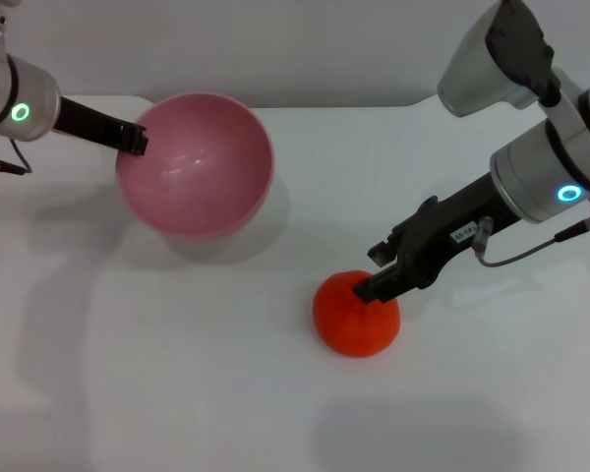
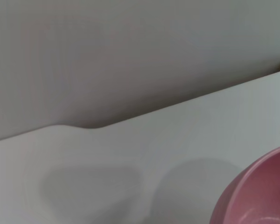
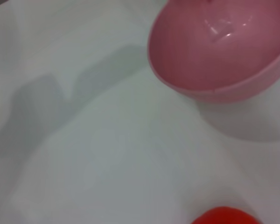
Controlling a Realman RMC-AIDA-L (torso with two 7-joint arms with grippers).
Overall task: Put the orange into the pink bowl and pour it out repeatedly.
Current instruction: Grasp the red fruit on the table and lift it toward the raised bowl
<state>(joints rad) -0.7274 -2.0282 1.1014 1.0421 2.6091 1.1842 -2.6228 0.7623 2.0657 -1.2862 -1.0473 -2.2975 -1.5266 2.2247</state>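
White table, pink bowl upper left, orange lower centre.

The matte white table [image 1: 177, 374] fills the frame; its far edge runs along the top. The left gripper [image 1: 136, 138] has its fingers clamped on the rim of the tilted pink bowl [image 1: 197, 172]. The right gripper [image 1: 374, 285] is just above the orange [image 1: 354, 320], with fingers open.
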